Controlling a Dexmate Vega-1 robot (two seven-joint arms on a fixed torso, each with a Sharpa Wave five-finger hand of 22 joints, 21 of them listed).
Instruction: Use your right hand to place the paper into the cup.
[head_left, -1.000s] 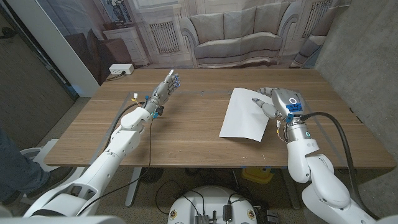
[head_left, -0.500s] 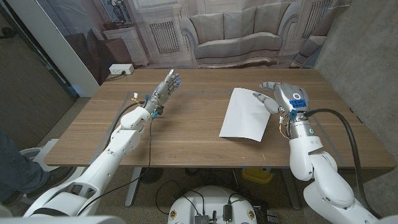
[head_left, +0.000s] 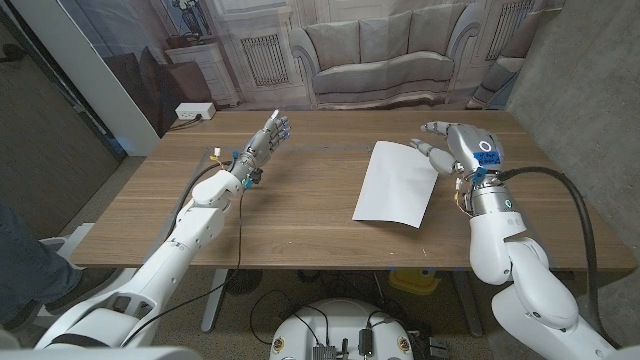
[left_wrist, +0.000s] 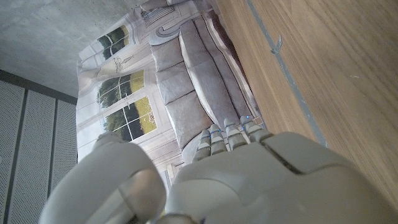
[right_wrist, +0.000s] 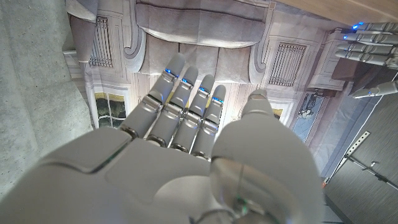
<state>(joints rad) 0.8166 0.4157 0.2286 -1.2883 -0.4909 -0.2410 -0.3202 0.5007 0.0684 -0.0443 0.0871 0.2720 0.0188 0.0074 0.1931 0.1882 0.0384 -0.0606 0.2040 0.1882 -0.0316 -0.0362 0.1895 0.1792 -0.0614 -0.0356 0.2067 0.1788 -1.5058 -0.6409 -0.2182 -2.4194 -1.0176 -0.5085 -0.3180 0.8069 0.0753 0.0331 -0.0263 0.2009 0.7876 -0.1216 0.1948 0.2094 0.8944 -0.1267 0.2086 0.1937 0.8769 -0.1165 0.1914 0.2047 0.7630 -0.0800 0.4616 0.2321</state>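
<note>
One sheet of paper (head_left: 394, 184); right hand (head_left: 452, 146) beside it, contact unclear.

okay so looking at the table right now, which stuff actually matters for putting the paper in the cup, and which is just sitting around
Part of the job:
- paper, lying flat on the table
- right hand, open beside the paper's far corner, holding nothing
- no cup can be seen in these views

Just there:
- left hand, open, holding nothing
- white power strip on the table's far left corner
- sofa backdrop
</note>
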